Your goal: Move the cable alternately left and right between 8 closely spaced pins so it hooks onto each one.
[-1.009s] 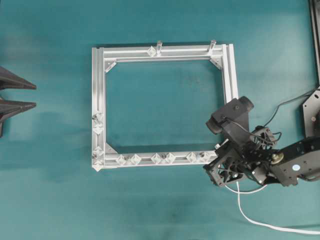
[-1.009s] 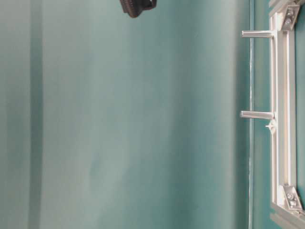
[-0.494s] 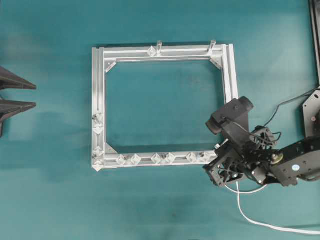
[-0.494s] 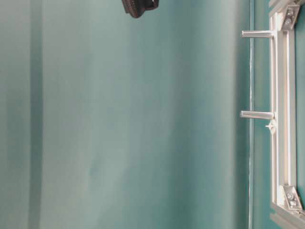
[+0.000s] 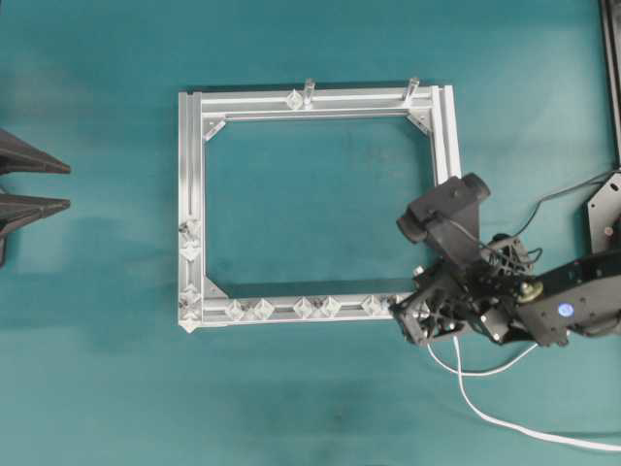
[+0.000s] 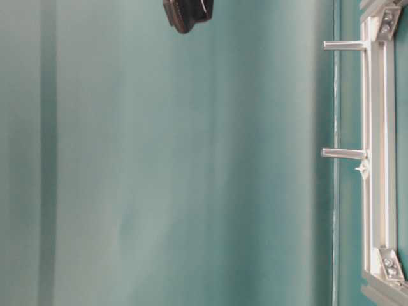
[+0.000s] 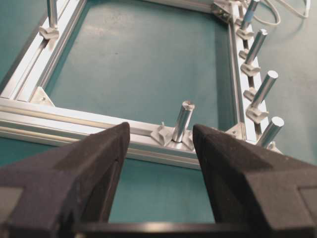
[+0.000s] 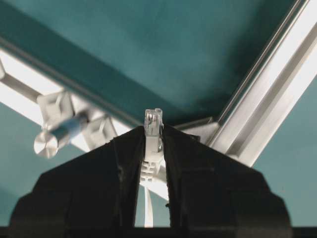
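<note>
My right gripper (image 5: 406, 320) is shut on the clear plug (image 8: 153, 124) of the white cable (image 5: 485, 413), which trails off to the lower right across the table. It hovers at the right end of the frame's near rail (image 5: 291, 316), just past the last pair of pins (image 5: 378, 304). In the right wrist view the plug tip pokes out of my gripper (image 8: 152, 133), with one pin (image 8: 53, 139) to its left. More pins (image 5: 189, 238) sit on the left rail. My left gripper (image 5: 68, 186) waits open at the far left, nothing between its fingers (image 7: 99, 163).
The square aluminium frame (image 5: 446, 146) lies mid-table on a teal mat. Two taller upright posts (image 5: 309, 89) stand on its far rail and also show in the table-level view as posts (image 6: 344, 153). A black part of my right arm (image 6: 186, 13) shows at that view's top.
My right gripper has shifted left and slightly up with the plug, closer over the frame's near right corner, and the cable followed. The left gripper stays still and open.
</note>
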